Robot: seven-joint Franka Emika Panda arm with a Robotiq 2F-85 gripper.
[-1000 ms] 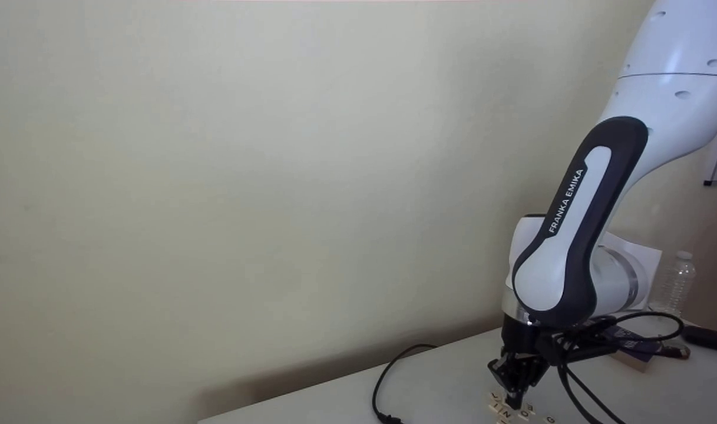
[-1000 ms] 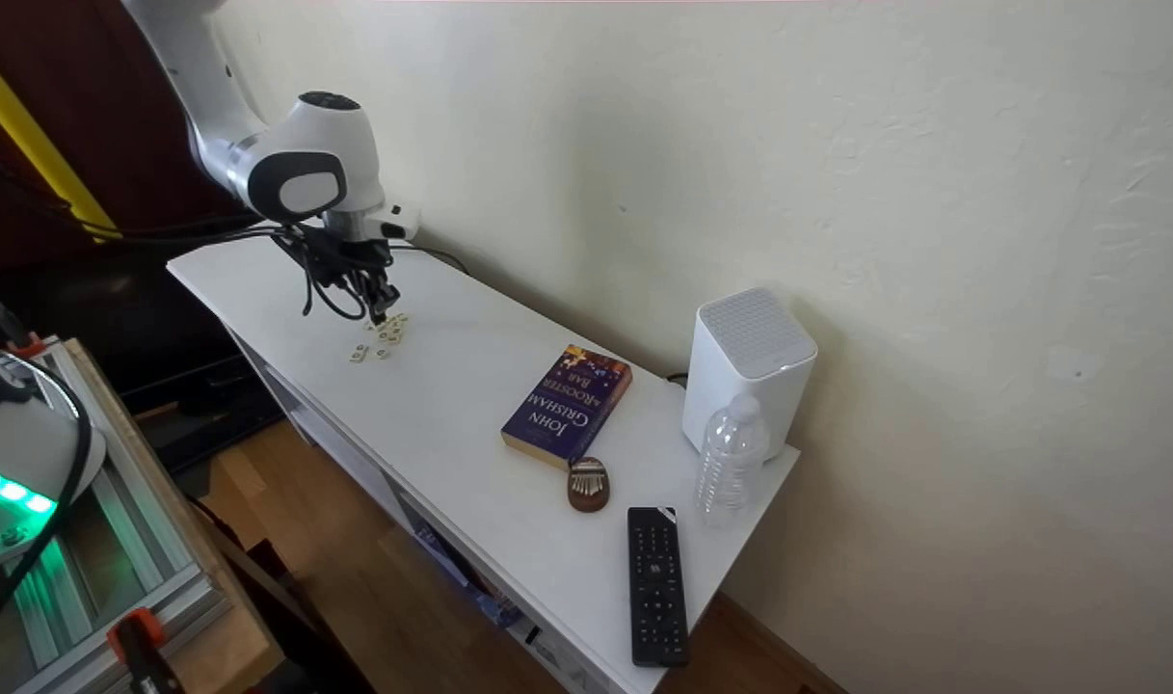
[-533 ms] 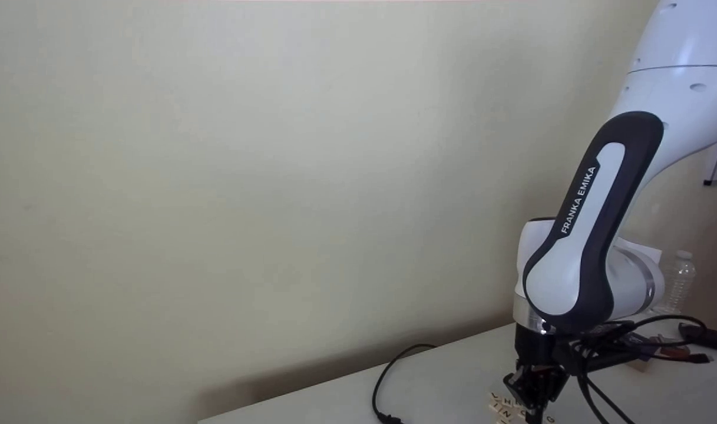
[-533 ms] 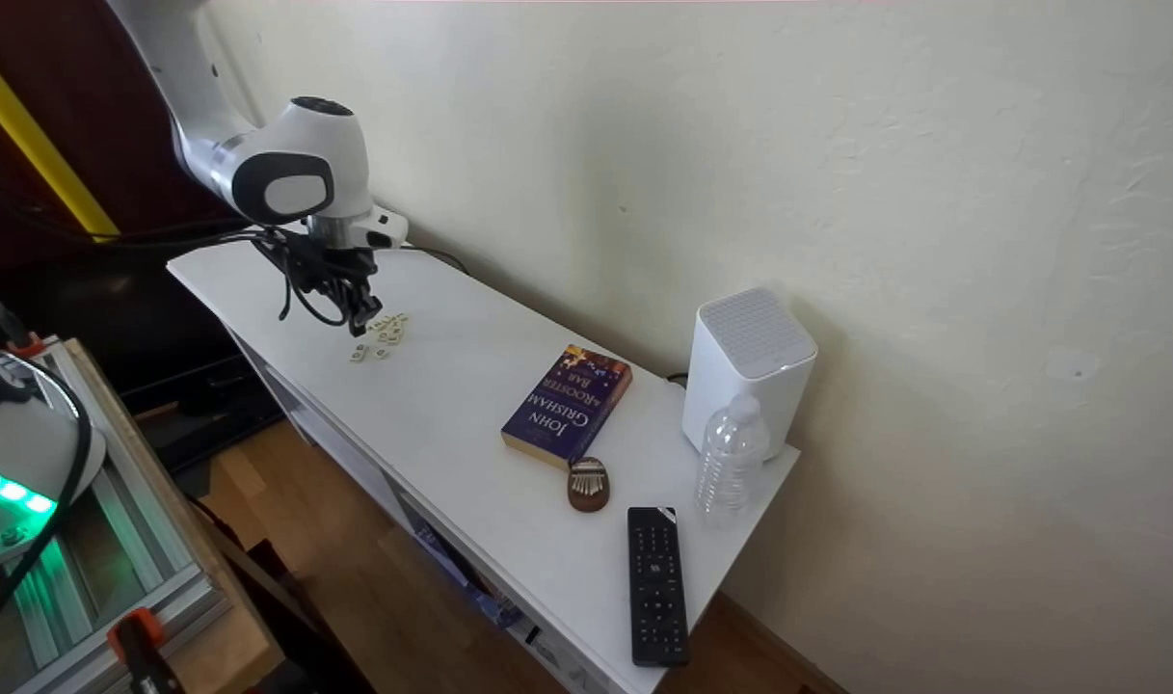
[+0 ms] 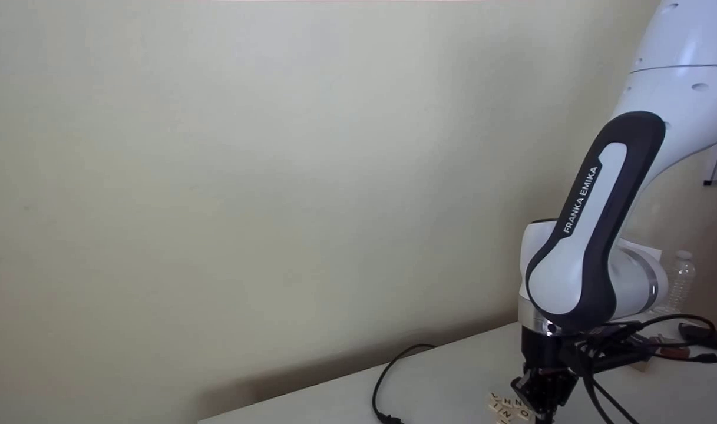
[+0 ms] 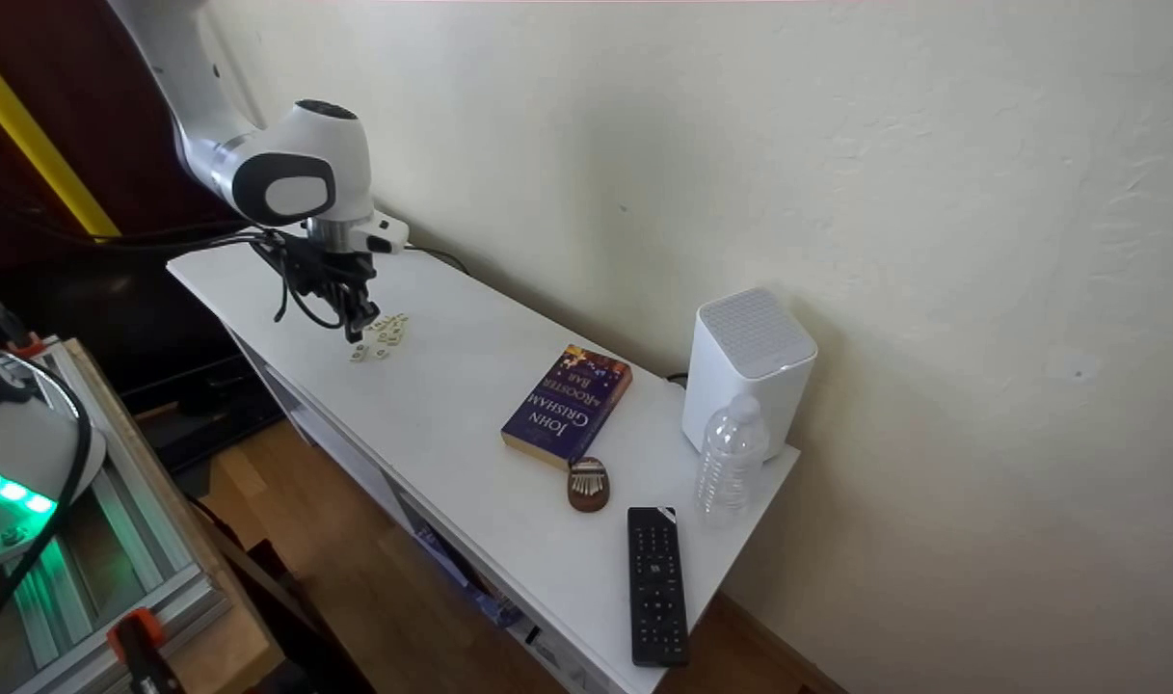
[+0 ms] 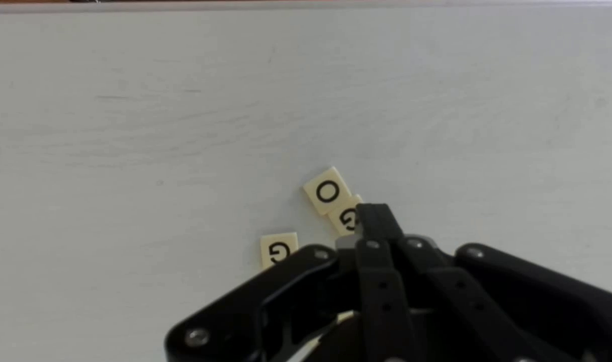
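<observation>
My black gripper (image 7: 379, 218) is shut, its two fingertips pressed together with nothing visible between them. It points down just above or at the table; I cannot tell whether it touches. In the wrist view, a cream letter tile G (image 7: 341, 221) lies beside the fingertips, partly covered by them. A tile O (image 7: 328, 191) lies against it, further out. Another G tile (image 7: 275, 247) lies to the left, partly behind a finger link. In both exterior views the gripper (image 5: 545, 412) (image 6: 356, 333) is beside a cluster of several letter tiles (image 5: 505, 414) (image 6: 390, 333).
The white table (image 6: 432, 386) runs along a wall. A purple book (image 6: 567, 405), a small brown thumb piano (image 6: 588, 485), a black remote (image 6: 657, 588), a clear bottle (image 6: 733, 463) and a white box-shaped device (image 6: 750, 366) stand toward its far end. A black cable (image 5: 387, 377) lies near the wall.
The shut gripper has moved level across the tile cluster, toward the table's edge away from the wall, slowing in the last half second. The tiles look unmoved.
</observation>
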